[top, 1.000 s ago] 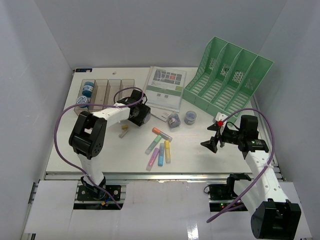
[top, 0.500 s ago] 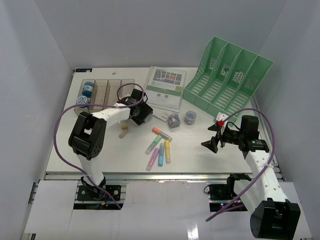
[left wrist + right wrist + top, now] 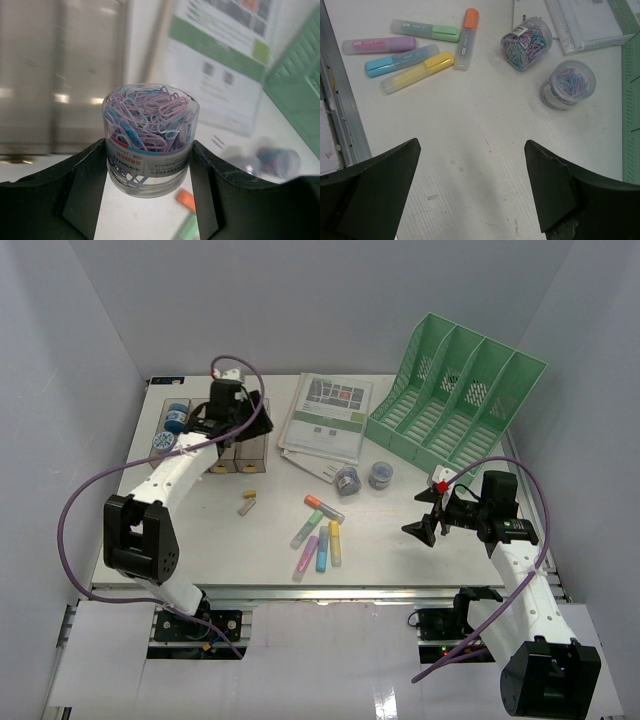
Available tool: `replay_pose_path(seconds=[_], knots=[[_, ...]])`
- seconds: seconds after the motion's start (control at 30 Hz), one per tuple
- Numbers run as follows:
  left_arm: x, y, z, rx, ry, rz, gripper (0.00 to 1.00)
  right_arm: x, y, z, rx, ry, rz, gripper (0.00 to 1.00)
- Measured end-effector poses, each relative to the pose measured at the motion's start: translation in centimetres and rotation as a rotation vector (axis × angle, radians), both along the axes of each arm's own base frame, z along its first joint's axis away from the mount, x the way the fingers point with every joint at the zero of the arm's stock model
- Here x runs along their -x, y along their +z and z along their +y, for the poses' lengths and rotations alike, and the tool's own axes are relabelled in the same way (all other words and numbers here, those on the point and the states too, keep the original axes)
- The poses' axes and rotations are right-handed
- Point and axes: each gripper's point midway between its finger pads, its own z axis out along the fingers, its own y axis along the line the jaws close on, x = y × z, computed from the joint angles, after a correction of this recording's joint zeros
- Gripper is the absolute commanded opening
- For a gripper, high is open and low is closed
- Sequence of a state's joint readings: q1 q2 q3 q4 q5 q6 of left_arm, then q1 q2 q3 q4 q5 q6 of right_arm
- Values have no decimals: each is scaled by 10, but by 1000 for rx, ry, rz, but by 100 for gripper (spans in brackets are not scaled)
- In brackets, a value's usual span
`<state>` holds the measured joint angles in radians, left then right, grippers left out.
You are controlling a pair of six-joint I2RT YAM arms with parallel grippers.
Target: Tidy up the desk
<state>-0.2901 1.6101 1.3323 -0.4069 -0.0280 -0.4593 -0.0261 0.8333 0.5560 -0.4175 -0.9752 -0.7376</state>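
Note:
The white desk (image 3: 200,530) carries loose stationery. My left gripper (image 3: 248,425) hangs over the clear smoky tray (image 3: 200,425) at the back left. In the left wrist view this gripper (image 3: 148,152) is shut on a clear jar of pastel paper clips (image 3: 147,132), held upright above the desk with the tray (image 3: 50,75) behind it. My right gripper (image 3: 425,525) hovers low at the right, open and empty (image 3: 471,145). Two more paper-clip jars (image 3: 348,480) (image 3: 381,475) stand mid-desk. Several highlighters (image 3: 320,535) lie in front of them.
A green four-slot file rack (image 3: 455,400) leans at the back right. Booklets (image 3: 325,420) lie beside it. Two blue-lidded jars (image 3: 177,418) sit in the tray's left compartment. A small yellowish item (image 3: 247,503) lies left of the highlighters. A metal rail (image 3: 320,590) lines the front edge.
My left arm has swung from the middle of the desk back and to the left, ending over the tray. The right arm has not moved.

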Motion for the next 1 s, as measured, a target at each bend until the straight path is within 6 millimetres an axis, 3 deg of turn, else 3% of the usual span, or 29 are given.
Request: replay_pose_path(seconds=[0.17, 0.3, 0.47, 0.6, 0.73, 0.83, 1.0], knots=[[-39, 8, 111, -72, 186, -29, 7, 0, 0, 0, -1, 2, 0, 91], [-71, 1, 156, -88, 243, -25, 8, 1, 0, 1, -6, 7, 3, 91], [-102, -23, 172, -107, 239, 6, 14, 2, 0, 2, -12, 15, 9, 91], [-121, -47, 178, -127, 235, 44, 27, 3, 0, 3, -15, 18, 12, 91], [-128, -73, 185, -152, 243, 91, 50, 3, -1, 3, -16, 18, 19, 91], [-129, -82, 191, -170, 261, 114, 74, 3, -3, 3, -16, 18, 27, 91], [-130, -83, 198, -193, 281, 128, 90, 4, -4, 3, -16, 18, 40, 91]])
